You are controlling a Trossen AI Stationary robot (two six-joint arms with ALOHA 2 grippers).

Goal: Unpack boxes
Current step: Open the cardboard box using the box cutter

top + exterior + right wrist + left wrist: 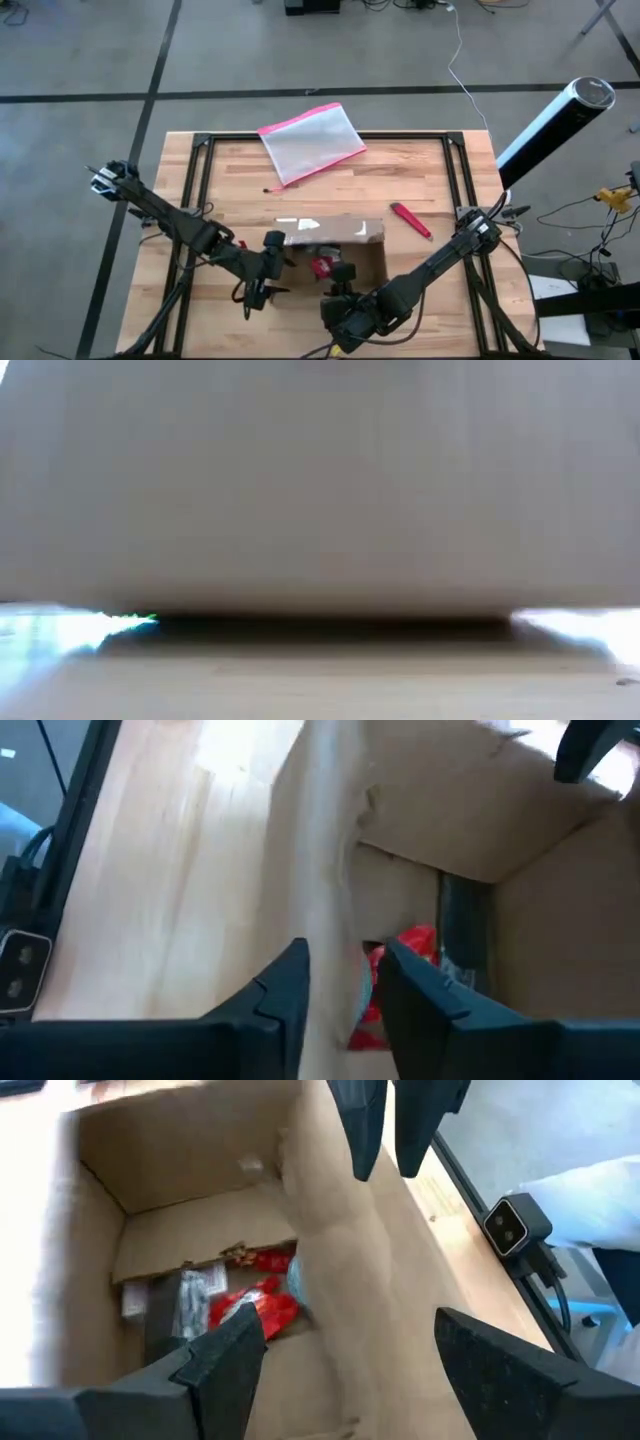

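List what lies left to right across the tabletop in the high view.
Left tool → box → red cutter. The pouch sits farther back, above the box, so its place in the order is unclear, and the right tool overlaps the box.

The high view looks down at a slant on most of the table (400,175) from above. The low view sits at table height, pressed close against the cardboard box (320,480). Both wrist views peer down into that box (200,1230) at close range.
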